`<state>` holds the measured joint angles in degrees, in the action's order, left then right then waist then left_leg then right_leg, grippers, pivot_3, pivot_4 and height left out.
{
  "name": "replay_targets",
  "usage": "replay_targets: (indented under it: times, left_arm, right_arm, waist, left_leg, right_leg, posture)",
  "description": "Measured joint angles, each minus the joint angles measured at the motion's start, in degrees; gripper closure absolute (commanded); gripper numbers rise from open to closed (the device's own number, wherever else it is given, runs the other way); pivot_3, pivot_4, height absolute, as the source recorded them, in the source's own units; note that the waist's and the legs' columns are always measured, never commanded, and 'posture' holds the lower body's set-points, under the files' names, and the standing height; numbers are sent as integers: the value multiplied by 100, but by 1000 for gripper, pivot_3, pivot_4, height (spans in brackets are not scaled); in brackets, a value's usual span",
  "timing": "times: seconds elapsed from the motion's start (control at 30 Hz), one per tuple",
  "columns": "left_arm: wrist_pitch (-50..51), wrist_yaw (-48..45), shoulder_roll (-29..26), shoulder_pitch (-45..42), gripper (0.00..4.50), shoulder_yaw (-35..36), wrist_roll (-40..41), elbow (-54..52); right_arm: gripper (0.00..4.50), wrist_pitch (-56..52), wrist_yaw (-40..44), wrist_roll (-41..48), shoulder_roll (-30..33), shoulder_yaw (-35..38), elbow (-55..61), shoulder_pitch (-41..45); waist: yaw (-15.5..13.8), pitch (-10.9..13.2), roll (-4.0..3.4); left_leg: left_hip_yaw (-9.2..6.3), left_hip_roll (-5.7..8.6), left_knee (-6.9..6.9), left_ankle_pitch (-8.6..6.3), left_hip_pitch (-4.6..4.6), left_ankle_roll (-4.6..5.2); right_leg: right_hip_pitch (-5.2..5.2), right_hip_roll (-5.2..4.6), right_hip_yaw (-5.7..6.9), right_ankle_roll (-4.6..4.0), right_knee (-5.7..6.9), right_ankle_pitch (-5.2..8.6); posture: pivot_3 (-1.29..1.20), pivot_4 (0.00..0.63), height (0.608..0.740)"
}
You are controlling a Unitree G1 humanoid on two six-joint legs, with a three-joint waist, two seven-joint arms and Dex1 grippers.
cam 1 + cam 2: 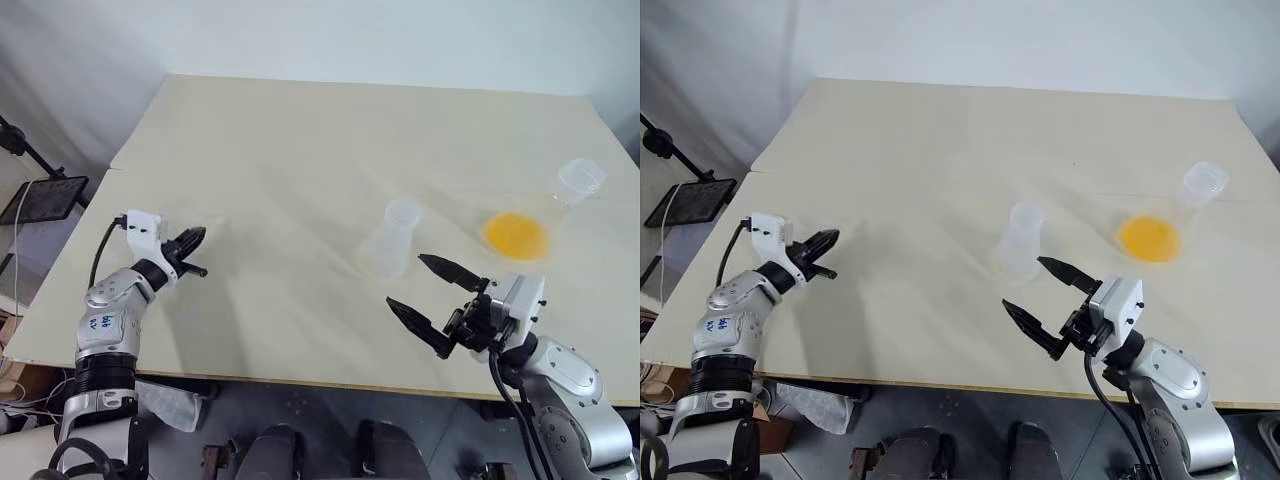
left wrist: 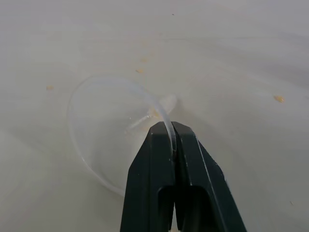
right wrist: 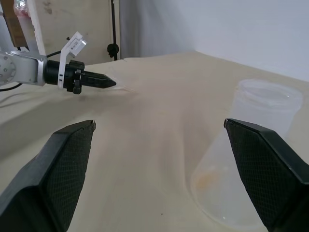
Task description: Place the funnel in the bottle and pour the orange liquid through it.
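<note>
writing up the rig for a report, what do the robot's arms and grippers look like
Both arms are silver-grey metal with black joint bands. The left gripper and right gripper each have two tapered black fingers on a white wrist block. A black cable runs to each wrist. The left forearm carries blue handwritten marks. Up close, the right fingers show a fine mesh texture.

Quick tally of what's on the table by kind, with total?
Clear flasks: 2 — the empty bottle and the larger flask holding the orange liquid
Clear funnel: 1 — funnel, rim pinched in the left gripper
Total: 3
</note>
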<state>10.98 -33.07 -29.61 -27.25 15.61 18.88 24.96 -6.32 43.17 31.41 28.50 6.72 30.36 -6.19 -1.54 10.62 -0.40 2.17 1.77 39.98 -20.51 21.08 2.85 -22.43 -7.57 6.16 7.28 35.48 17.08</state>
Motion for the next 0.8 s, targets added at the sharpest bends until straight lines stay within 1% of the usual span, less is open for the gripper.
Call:
replay_targets:
  times: [0.13, 0.23, 0.33, 0.43, 0.53, 0.6, 0.7, 0.8]
  left_arm:
    - [-171, -525, -71, -26, 4489, -69, 17, 31]
    - [-273, -1256, -310, -170, 4489, -346, 17, -102]
    - [-425, -2134, -682, -783, 4489, -632, 24, -426]
    - [-458, -3140, -750, -2004, 4489, -1087, 65, -488]
    - [-559, -3876, -571, -3199, 4489, -1634, -44, -171]
    - [-727, -4161, -253, -3853, 4489, -1987, -302, 350]
    - [-907, -4438, 287, -4517, 4489, -2392, -591, 1121]
    - [-1213, -4590, 673, -4950, 4489, -2698, -890, 1675]
  right_arm:
    - [0, 5, 23, 3, 19, 42, 39, -101]
    - [0, 5, 24, 8, 62, 125, 173, -251]
    - [0, 4, 23, 18, 156, 334, 328, -494]
    - [0, 6, 5, 78, 219, 718, 486, -914]
    - [0, 43, -9, 137, 209, 1124, 697, -1467]
    - [0, 155, -21, 131, 112, 1362, 793, -1917]
    - [0, 356, -147, 117, -181, 1651, 809, -2315]
    - [0, 523, -372, 105, -450, 1857, 820, -2401]
  waist:
    - [4, 0, 1]
    - [7, 5, 8]
    - [-8, 7, 12]
    - [-69, 7, 13]
    - [-81, 7, 13]
    - [-109, 7, 13]
    - [-118, 8, 15]
    - [-45, 10, 18]
  left_leg:
    - [0, 0, 0, 0, 2, 0]
    - [-3, -1, 0, 0, 9, 0]
    - [-4, 2, 2, 0, 12, 0]
    - [-2, 11, 3, 2, 13, 5]
    - [10, 17, -1, 2, 10, 9]
    - [15, 14, -3, 4, 14, 12]
    - [30, 7, -2, 6, 18, 16]
    - [50, 3, -5, 7, 17, 18]
  right_leg:
    - [-1, 1, 1, 0, -1, 0]
    - [-5, 3, 5, 0, -2, 0]
    - [-2, 1, 8, 1, -6, 0]
    - [3, 2, 19, 7, -10, -4]
    - [4, 3, 17, 11, -16, -6]
    - [3, 9, 20, 12, -24, -5]
    - [3, 16, 17, 13, -40, -5]
    - [-1, 16, 6, 13, -46, -5]
  posture:
    - [0, 150, 740]
    - [0, 150, 740]
    - [0, 150, 740]
    - [0, 150, 740]
    - [0, 150, 740]
    - [0, 150, 740]
    - [0, 150, 740]
    - [0, 150, 740]
